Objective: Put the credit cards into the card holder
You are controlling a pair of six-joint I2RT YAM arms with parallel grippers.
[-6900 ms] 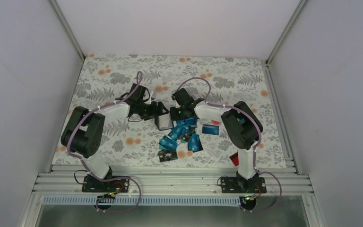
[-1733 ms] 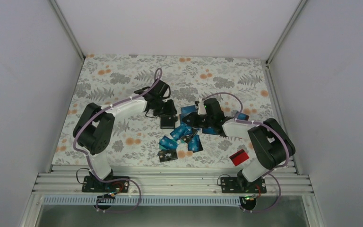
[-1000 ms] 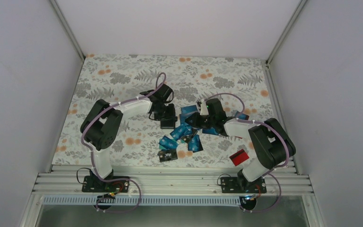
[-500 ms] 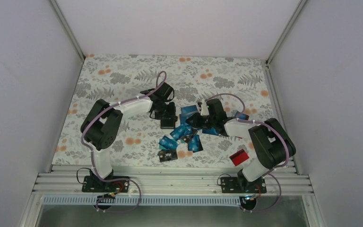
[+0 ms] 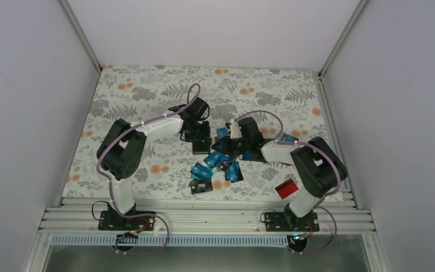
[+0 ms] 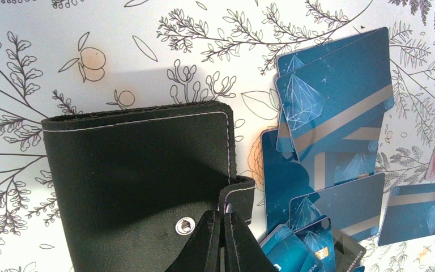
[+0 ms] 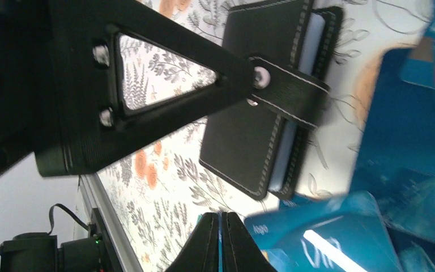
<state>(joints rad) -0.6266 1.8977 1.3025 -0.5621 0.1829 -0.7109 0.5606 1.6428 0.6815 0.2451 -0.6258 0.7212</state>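
Where the card holder lies folded near the table centre, the left claw pinches its snap strap. Credit cards scatter from its 3 to 5 o'clock; there the right claw is closed, whether on a card cannot be told.

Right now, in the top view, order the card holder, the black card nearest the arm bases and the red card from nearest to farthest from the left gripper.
1. card holder: mid-table, right at the fingertips of the left gripper.
2. black card: straight toward the near edge, in front of the blue pile.
3. red card: far right, near the front edge.
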